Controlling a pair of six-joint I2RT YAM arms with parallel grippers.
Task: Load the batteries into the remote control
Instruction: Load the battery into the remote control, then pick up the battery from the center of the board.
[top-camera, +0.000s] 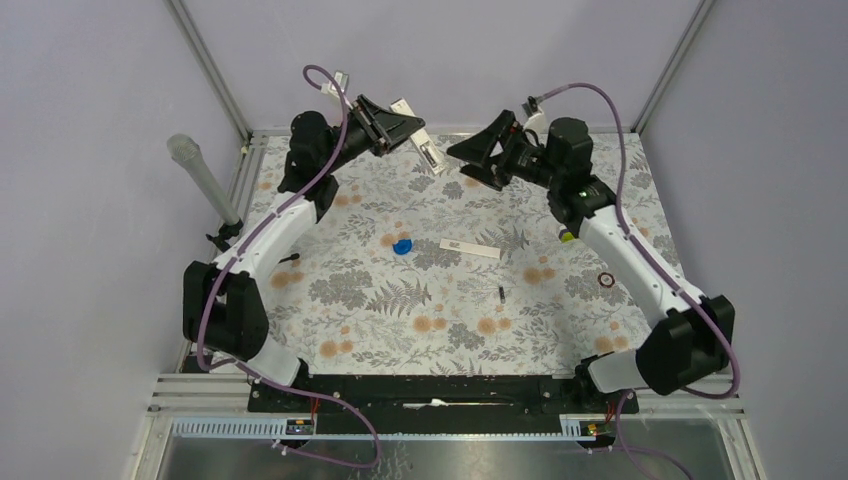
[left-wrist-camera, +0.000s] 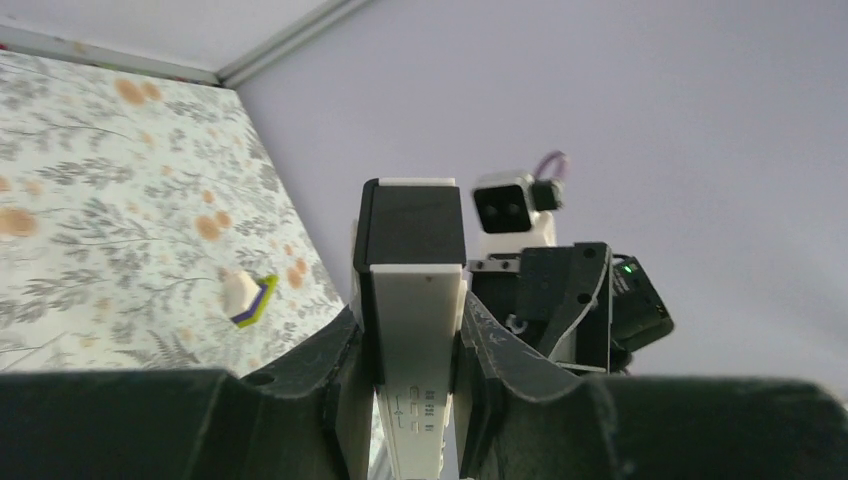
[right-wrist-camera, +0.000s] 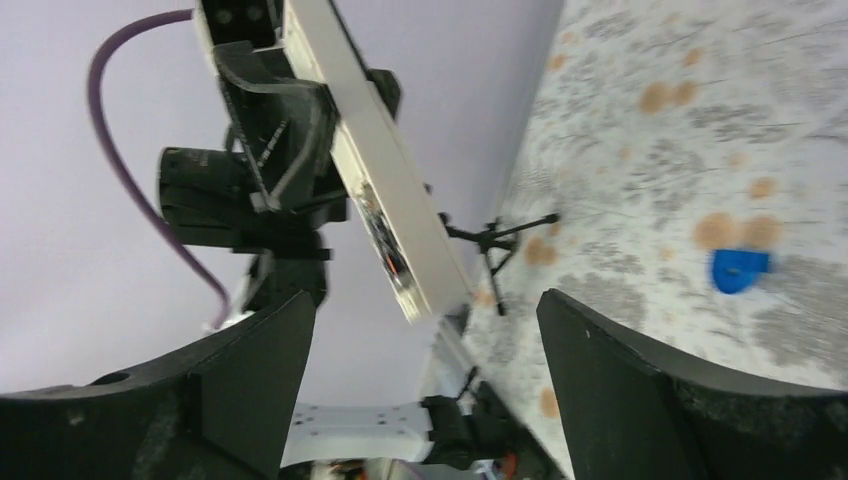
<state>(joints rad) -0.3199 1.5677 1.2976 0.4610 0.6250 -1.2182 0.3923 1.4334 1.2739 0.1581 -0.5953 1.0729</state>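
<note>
Your left jaws are clamped on the remote control (top-camera: 420, 138) and hold it off the tabletop (top-camera: 560, 330). It sits in the upper middle of the top view. In the left wrist view the white bar runs straight up the centre of the frame. It is pinched on both long sides between the fingers (left-wrist-camera: 335, 380), with its dark end uppermost.

Your right jaws stand wide apart with nothing between them. In the top view they sit just right of the remote control, facing it. In the right wrist view the remote control crosses the upper left of the frame on a slant. The recess at its lower end shows metal contacts and hangs above the gap between the fingers (right-wrist-camera: 250, 370). You cannot tell whether anything sits in that recess.

One battery (top-camera: 500, 294) lies alone on the tabletop, right of centre in the top view and well apart from both jaws. Above it lies the flat white cover strip (top-camera: 470, 248), with the blue blob (top-camera: 402, 246) to its left. A small dark ring (top-camera: 606, 279) lies toward the right edge, beside the right arm.
</note>
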